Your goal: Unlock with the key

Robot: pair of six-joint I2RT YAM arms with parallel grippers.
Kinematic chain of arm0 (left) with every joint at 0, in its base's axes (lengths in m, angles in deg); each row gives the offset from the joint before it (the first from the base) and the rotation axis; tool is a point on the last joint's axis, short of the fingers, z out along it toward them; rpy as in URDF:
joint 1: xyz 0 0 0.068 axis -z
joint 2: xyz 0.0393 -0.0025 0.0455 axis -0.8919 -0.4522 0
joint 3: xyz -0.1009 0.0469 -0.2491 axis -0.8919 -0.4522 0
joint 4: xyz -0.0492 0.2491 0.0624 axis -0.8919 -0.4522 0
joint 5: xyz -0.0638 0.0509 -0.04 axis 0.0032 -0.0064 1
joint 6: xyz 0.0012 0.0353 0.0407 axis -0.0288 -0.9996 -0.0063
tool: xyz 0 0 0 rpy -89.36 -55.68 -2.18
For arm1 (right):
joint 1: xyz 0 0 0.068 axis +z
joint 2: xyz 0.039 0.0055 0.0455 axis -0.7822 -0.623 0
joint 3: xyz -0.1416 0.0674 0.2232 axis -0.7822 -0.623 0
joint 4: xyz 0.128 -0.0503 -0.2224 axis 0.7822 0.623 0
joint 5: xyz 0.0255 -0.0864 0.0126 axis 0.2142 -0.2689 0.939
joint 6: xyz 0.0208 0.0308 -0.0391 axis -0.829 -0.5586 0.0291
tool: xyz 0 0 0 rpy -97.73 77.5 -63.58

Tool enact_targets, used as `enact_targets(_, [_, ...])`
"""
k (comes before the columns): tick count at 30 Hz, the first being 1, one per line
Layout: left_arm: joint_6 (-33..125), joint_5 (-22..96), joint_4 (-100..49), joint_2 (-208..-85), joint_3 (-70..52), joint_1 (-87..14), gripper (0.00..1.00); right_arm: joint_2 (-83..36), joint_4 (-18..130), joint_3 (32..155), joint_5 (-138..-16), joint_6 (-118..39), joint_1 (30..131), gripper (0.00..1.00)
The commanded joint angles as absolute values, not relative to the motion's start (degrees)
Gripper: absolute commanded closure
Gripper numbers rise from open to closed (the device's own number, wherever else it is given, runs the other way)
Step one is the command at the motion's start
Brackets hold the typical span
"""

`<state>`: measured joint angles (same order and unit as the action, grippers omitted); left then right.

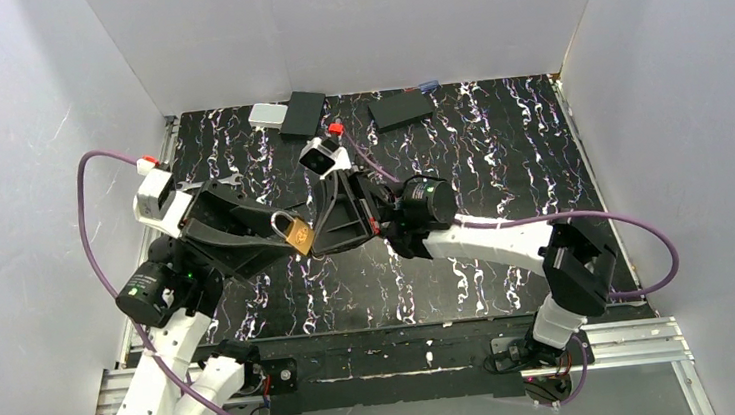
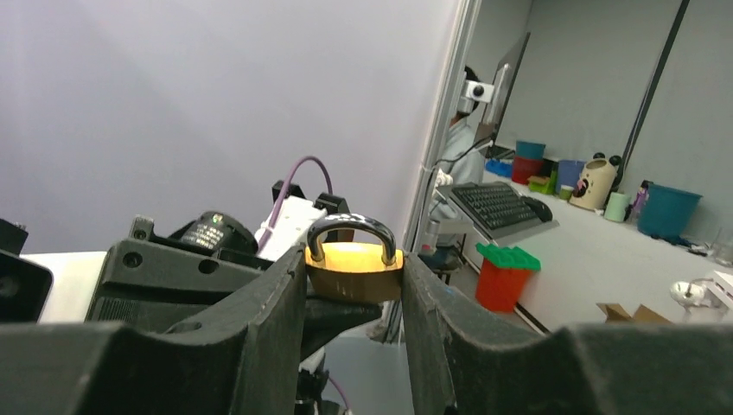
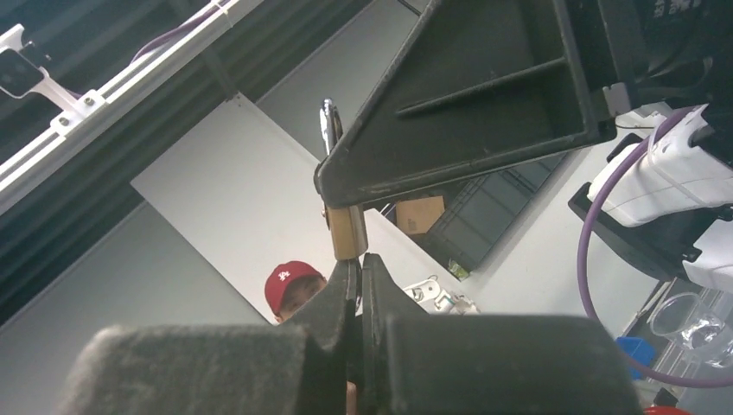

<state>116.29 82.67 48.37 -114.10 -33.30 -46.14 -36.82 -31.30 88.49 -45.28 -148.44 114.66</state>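
Left claw [image 2: 353,290] clamps brass padlock [image 2: 354,264] by its sides, shackle up, raised over counter [image 1: 500,156] centre. Right claw [image 3: 359,270] pinched closed at padlock's 3 o'clock, tips touching its underside. Key not discernible.

No readable text or numbers, not even on the padlock [image 2: 354,270]

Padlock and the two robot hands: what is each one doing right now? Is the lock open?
padlock: looks locked, held in the air.
left gripper: shut on the padlock's sides.
right gripper: shut, tips just under the padlock.
key: hidden, cannot tell.
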Motion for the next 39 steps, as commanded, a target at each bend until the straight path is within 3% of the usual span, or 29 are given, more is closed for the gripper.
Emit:
enact_targets(1, [118.7, 93.3, 51.5, -112.8, -30.9, -45.4, 1.0, -35.7, -37.4, 92.0, -53.9, -149.8, 113.3, 0.99])
enact_targets(9, [115.1, 92.3, 44.7, -109.8, -32.3, -45.4, 1.0, -23.9, 0.3, 92.6, -49.5, -119.5, 113.2, 0.99])
enact_targets(16, [115.2, 90.8, 44.8, -109.9, -33.7, -45.4, 1.0, -24.2, -0.3, 91.7, -49.5, -117.5, 113.2, 0.99])
enact_targets(17, [115.2, 90.8, 44.6, -110.1, -33.6, -45.4, 0.96, -23.9, -0.1, 91.5, -50.0, -116.6, 113.2, 0.99])
enact_targets(19, [114.7, 90.8, 43.6, -110.3, -33.6, -45.4, 0.53, -22.4, 1.0, 90.4, -51.6, -113.1, 113.2, 0.99])
enact_targets(21, [113.5, 90.5, 41.9, -109.8, -33.6, -45.4, 0.31, -21.2, 3.4, 89.9, -52.4, -110.2, 113.2, 0.99])
enact_targets(23, [111.8, 90.4, 39.5, -109.2, -33.7, -45.4, 0.24, -20.8, 4.0, 89.8, -52.7, -109.2, 113.2, 0.99])
enact_targets(29, [107.6, 89.4, 32.7, -107.3, -33.6, -45.4, 0.21, -19.0, 7.8, 89.8, -53.9, -104.6, 113.2, 0.99])
enact_targets(35, [94.4, 83.7, 10.0, -101.9, -32.5, -45.4, 0.15, -16.0, 20.3, 92.0, -55.7, -94.6, 113.2, 0.99])
enact_targets(39, [91.6, 80.5, 4.6, -100.4, -32.6, -45.4, 0.13, -15.1, 23.6, 92.0, -56.7, -91.5, 113.2, 0.99])
